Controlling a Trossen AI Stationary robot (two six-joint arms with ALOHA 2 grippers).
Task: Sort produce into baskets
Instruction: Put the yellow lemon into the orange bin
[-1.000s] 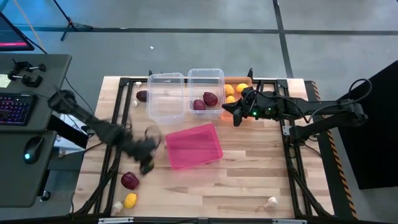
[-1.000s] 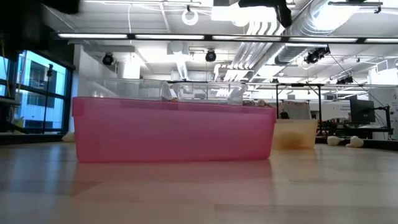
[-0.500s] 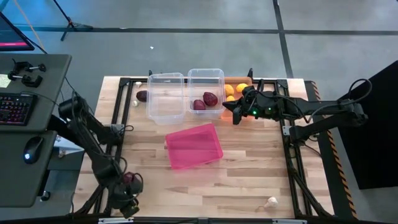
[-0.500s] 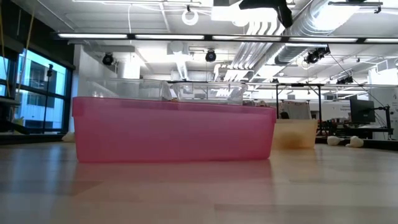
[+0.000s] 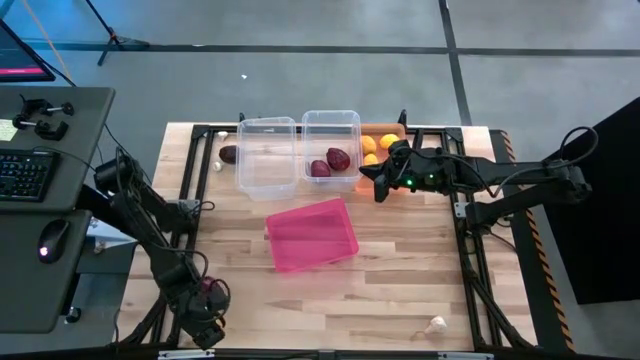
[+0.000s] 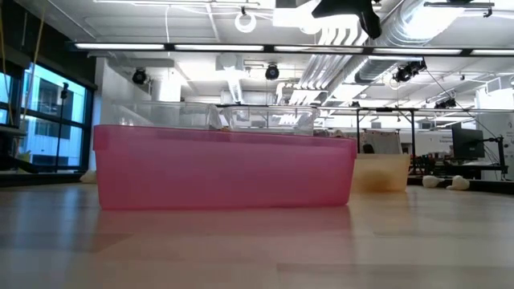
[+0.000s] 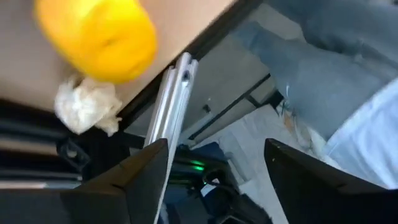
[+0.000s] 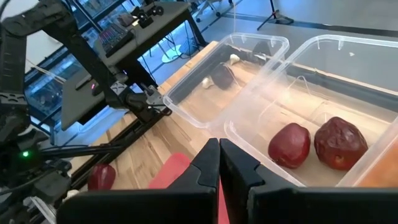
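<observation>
High view: two clear bins [image 5: 267, 155].

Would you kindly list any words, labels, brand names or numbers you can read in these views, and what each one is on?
None can be read.
The pink bin, the clear bins and the orange bin carry no print that shows.
Keyboard: key markings too small to read.
Monitor screens in the room: too blurred to read.
</observation>
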